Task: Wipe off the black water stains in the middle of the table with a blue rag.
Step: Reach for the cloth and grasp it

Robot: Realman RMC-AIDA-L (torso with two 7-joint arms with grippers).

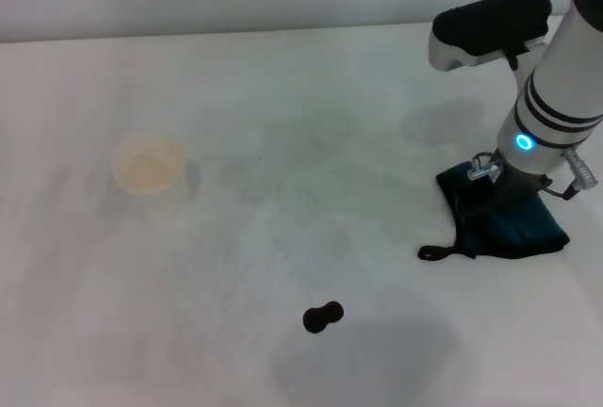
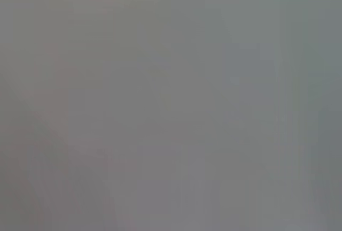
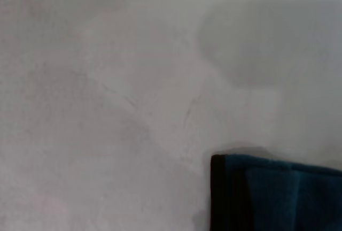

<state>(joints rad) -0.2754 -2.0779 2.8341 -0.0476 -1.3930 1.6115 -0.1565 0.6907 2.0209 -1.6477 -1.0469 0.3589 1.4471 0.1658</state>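
The blue rag [image 1: 513, 228] lies on the white table [image 1: 283, 87] at the right, its black loop [image 1: 431, 253] pointing left. My right gripper [image 1: 509, 192] is down on the rag's top, under the wrist with its glowing blue ring. The right wrist view shows one corner of the rag [image 3: 278, 196] with its dark edge on the tabletop [image 3: 107, 108]. The black water stain [image 1: 323, 317], a small two-lobed blot, sits near the front middle, well to the left of the rag and apart from it. My left gripper is out of view; its wrist view shows only plain grey.
A white paper cup [image 1: 148, 164] stands at the left of the table. Faint grey smudges mark the tabletop's middle. The table's far edge meets a pale wall at the back.
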